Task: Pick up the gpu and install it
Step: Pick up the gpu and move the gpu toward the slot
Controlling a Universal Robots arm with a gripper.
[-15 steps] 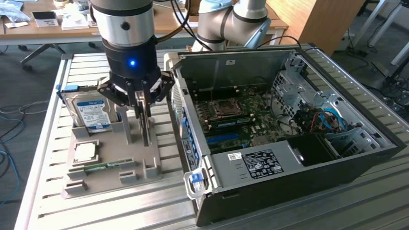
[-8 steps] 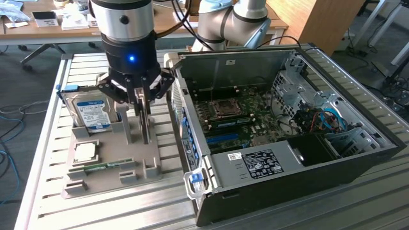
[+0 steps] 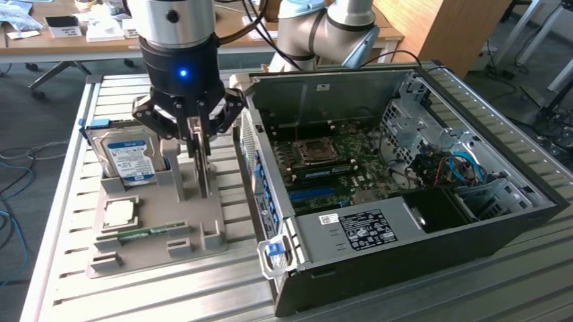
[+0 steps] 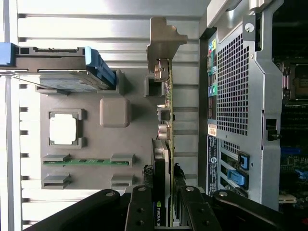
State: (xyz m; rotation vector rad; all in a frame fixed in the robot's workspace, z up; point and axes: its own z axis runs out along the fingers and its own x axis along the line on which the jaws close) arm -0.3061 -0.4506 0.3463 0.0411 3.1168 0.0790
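**A:** What does everything stand on?

**B:** A table (image 3: 134, 295) of ribbed aluminium slats, pale and matt. On it lies a grey plastic holder (image 3: 152, 249), a flat moulded block with raised slots and pockets.

**A:** What sits in the holder?

**B:** At its near end, a narrow green memory stick (image 3: 143, 233) stands on edge in a groove. Behind that, a square silver processor chip (image 3: 119, 212) rests in a pocket. At the holder's far end, a silver hard drive (image 3: 128, 157) with a blue and white label stands in a blue plastic frame.

**A:** And the gpu?

**B:** The gpu (image 4: 166, 115) hangs on edge above a slot along the side of the holder nearest the computer case. It is a thin green card with a black block on one face and a bent silver bracket at one end. The gripper (image 3: 198, 145) (image 4: 162, 169) reaches down over it, black and glossy, with a blue light on its body. Its jaws are drawn partway in, one finger against each face of the card, clasping it and holding it clear of the slot.

**A:** What lies beyond the holder?

**B:** Just beside it, to the exterior view's right, a black computer case (image 3: 501, 221) lies open. Inside are a green motherboard (image 3: 349, 161), perforated steel and blue cables (image 3: 470, 168). Behind the holder the arm (image 3: 327, 30) rises, its joints pale grey. Farther back is a wooden desk (image 3: 54, 41) strewn with small boxes, and a dark floor (image 3: 18, 194) with loose cables.
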